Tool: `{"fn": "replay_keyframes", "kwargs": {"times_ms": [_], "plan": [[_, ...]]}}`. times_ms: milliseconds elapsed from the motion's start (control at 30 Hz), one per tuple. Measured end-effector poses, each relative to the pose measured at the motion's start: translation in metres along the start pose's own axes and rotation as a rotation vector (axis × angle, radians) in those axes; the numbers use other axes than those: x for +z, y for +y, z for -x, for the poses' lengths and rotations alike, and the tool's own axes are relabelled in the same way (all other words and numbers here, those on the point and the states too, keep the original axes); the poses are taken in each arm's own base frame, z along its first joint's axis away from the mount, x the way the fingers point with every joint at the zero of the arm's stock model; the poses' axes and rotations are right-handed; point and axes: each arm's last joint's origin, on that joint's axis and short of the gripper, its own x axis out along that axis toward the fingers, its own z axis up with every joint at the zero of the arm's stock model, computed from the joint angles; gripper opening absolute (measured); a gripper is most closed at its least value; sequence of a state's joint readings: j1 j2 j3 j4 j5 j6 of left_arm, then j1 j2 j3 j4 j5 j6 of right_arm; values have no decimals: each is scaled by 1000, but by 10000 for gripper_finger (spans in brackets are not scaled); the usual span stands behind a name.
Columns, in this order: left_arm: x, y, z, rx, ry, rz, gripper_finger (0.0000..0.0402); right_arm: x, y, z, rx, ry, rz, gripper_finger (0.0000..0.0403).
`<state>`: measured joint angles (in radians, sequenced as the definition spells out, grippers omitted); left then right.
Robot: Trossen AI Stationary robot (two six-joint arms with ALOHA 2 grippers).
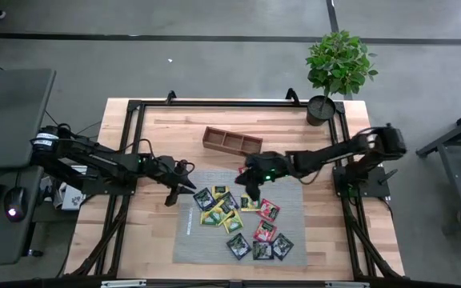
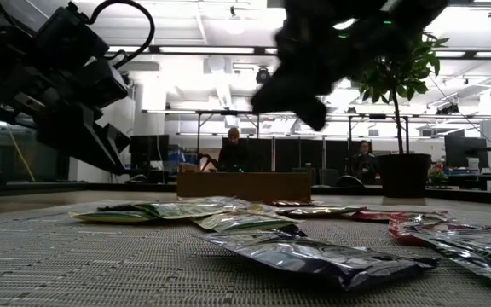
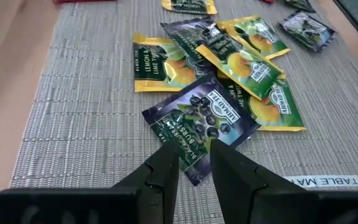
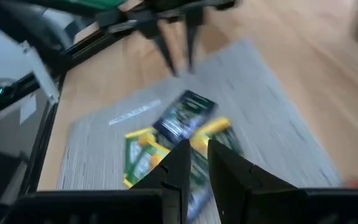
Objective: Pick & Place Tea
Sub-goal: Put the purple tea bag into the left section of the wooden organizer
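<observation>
Several tea sachets lie flat on the grey mat (image 1: 190, 244): a heap of yellow-green and black ones (image 1: 218, 206), red-pink ones (image 1: 269, 210) and black ones (image 1: 240, 246) nearer the front. My left gripper (image 1: 181, 192) hangs over the mat's left edge, slanting down, its fingers (image 3: 166, 163) narrowly open just short of a black sachet (image 3: 201, 121). My right gripper (image 1: 250, 192) hovers above the heap's far right side, narrowly open (image 4: 197, 152), with a black sachet (image 4: 185, 118) and yellow-green ones (image 4: 140, 155) ahead of it. In the low view both grippers hang clear above the sachets (image 2: 228, 217).
A brown wooden three-compartment tray (image 1: 232, 142) stands beyond the mat's far edge. A potted plant (image 1: 338, 68) sits at the table's far right corner. A black metal frame (image 1: 214, 102) runs around the tabletop. People sit in the room behind (image 2: 233, 149).
</observation>
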<state>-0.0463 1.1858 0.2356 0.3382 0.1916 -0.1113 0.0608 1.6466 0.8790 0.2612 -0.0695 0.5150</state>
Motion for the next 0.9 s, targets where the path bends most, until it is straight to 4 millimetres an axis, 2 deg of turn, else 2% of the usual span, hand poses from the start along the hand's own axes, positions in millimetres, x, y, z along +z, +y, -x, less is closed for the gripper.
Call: {"fn": "replay_keyframes", "kwargs": {"times_ms": [167,300,400,600,900], "plan": [[0,1,0,18,-2,31,90,17,9,-37,27,109,88,52],[0,1,0,19,-3,54,90,26,11,-52,-3,127,120,52],[0,1,0,19,-4,54,90,32,9,-56,-27,107,113,47],[0,1,0,38,-7,51,90,32,6,-56,-68,108,121,4],[-2,2,0,53,21,123,90,30,16,-57,-56,84,181,2]]}}
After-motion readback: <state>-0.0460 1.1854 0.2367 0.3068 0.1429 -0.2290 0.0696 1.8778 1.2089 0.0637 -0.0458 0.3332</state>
